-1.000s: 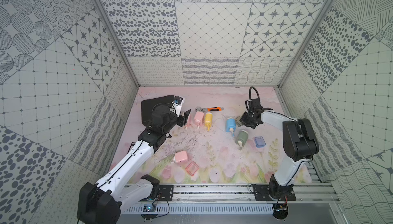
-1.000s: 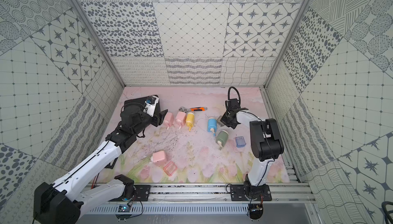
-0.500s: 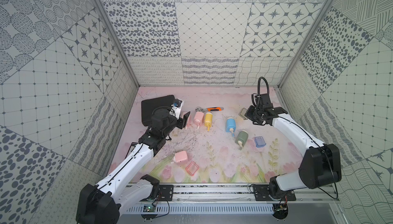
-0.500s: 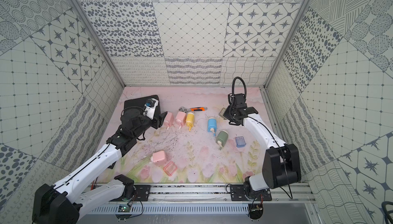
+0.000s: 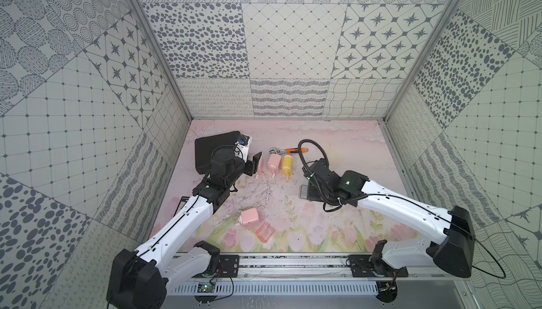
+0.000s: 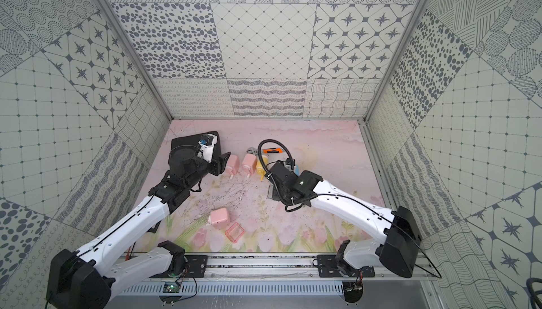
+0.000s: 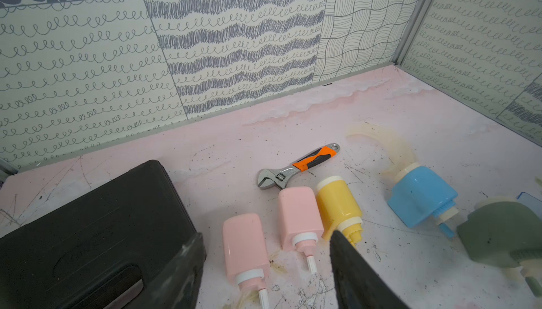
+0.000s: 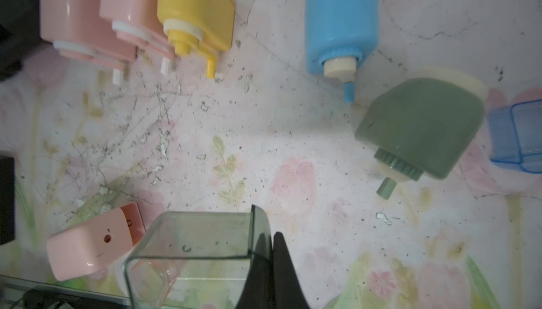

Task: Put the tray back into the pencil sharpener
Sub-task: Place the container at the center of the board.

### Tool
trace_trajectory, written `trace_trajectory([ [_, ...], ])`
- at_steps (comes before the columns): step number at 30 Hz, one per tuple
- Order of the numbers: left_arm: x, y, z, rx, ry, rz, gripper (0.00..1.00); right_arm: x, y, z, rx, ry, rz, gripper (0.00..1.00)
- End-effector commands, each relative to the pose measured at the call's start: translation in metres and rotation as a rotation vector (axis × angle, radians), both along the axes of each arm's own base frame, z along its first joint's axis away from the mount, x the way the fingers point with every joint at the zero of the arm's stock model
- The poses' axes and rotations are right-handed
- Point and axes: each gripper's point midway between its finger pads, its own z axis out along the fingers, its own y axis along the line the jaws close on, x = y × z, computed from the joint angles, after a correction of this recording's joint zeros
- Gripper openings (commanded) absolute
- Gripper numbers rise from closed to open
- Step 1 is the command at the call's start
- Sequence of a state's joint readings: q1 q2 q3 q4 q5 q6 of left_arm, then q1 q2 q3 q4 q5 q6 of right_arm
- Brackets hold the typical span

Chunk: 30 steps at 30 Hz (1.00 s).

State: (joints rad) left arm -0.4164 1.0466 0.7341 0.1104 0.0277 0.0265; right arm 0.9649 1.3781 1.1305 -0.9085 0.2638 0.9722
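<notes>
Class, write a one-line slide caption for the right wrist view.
Right gripper shut on the clear tray, green pencil sharpener lying apart.

Bright, diffuse light fills both top views; shadows on the counter (image 5: pixel 337 146) are faint. Left wrist view sharp, walls (image 7: pixel 234 43) bowing at its edges; right wrist view soft, smeared at upper left.

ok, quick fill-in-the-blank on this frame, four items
1. The right end effector is shut on the clear ___.
2. The wrench has an ___ handle.
3. The sharpener lying between a pink sharpener and the blue sharpener is ___.
4. The left end effector is ___, holding nothing.
Missing: tray; orange; yellow; open.
</notes>
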Motion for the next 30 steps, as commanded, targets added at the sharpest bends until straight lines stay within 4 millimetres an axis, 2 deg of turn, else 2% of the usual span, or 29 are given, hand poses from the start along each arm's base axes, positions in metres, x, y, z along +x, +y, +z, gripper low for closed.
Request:
trace_trajectory([
  [1,0.002,0.015,0.000,-0.036,0.031,0.094,0.67,-0.017,0.012,-0.035,-0.092,0.061,-0.006,0.00],
  [3,0.002,0.018,-0.001,-0.044,0.036,0.117,0.67,-0.022,0.021,-0.055,-0.086,0.094,-0.001,0.01],
  [6,0.002,0.021,-0.002,-0.052,0.045,0.135,0.67,-0.023,0.022,-0.077,-0.067,0.116,-0.030,0.01],
  [9,0.001,0.023,-0.005,-0.050,0.054,0.145,0.68,-0.019,0.010,-0.089,-0.082,0.135,-0.056,0.01],
  [11,0.002,0.024,-0.006,-0.040,0.058,0.151,0.68,-0.015,-0.004,-0.096,-0.107,0.150,-0.077,0.01],
  [14,0.001,0.025,-0.007,-0.040,0.063,0.154,0.68,-0.009,-0.024,-0.099,-0.161,0.163,-0.090,0.01],
  [19,0.001,0.024,-0.006,-0.038,0.065,0.151,0.68,-0.006,-0.037,-0.106,-0.223,0.185,-0.072,0.02],
  [25,0.002,0.025,-0.010,-0.024,0.072,0.155,0.68,-0.009,-0.035,-0.120,-0.245,0.235,-0.063,0.06],
  [30,0.004,0.032,-0.006,-0.009,0.073,0.196,0.67,-0.009,-0.030,-0.125,-0.235,0.246,-0.064,0.15],
])
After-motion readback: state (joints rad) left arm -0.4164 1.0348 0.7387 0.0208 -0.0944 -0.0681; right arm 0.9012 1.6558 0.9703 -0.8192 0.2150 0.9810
